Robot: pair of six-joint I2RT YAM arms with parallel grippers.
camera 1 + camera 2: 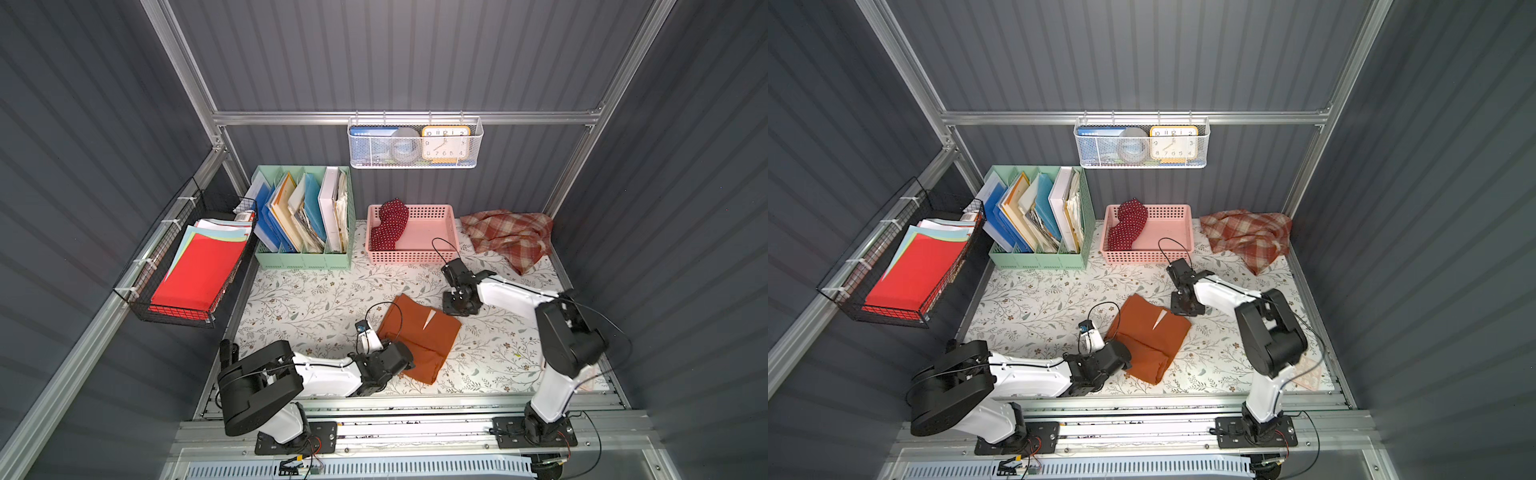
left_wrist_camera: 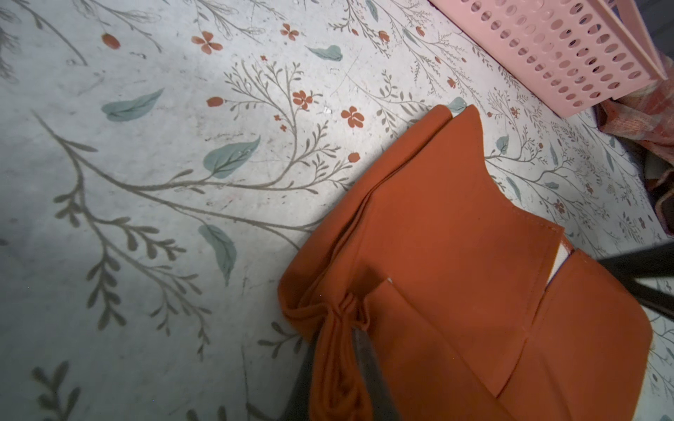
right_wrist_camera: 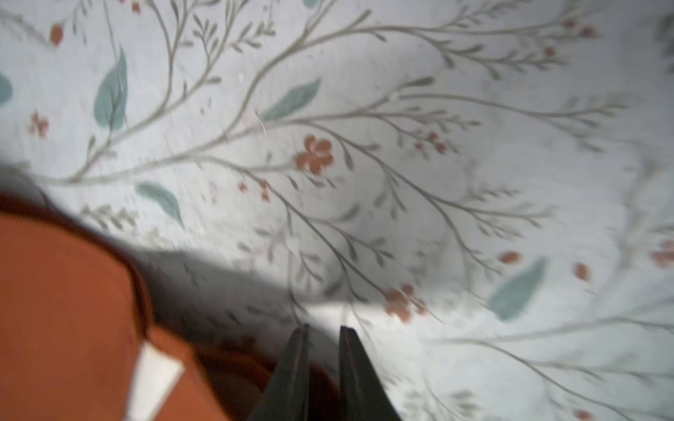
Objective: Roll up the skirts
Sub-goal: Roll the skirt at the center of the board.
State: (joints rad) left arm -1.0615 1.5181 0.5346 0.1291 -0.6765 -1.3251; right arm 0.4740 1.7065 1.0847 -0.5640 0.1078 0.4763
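The rust-orange skirt (image 1: 419, 336) (image 1: 1150, 336) lies partly folded on the floral table near the front. My left gripper (image 1: 409, 359) (image 2: 341, 328) is shut on a bunched corner of it (image 2: 456, 255) at its near left side. Just past the skirt's far right corner my right gripper (image 1: 457, 309) (image 3: 324, 328) hangs low over the table, jaws slightly open with nothing between them; the orange cloth (image 3: 62, 310) lies beside it. The polka-dot skirt (image 1: 388, 226) (image 1: 1127, 226) is draped in the pink basket (image 1: 415, 257). The plaid skirt (image 1: 509, 237) (image 1: 1246, 235) lies crumpled at the back right.
A green file organiser (image 1: 303, 257) stands at the back left beside the pink basket. On the left wall hangs a black wire basket (image 1: 166, 311) of red paper sheets. A white mesh basket (image 1: 411, 162) holding a clock hangs on the back wall.
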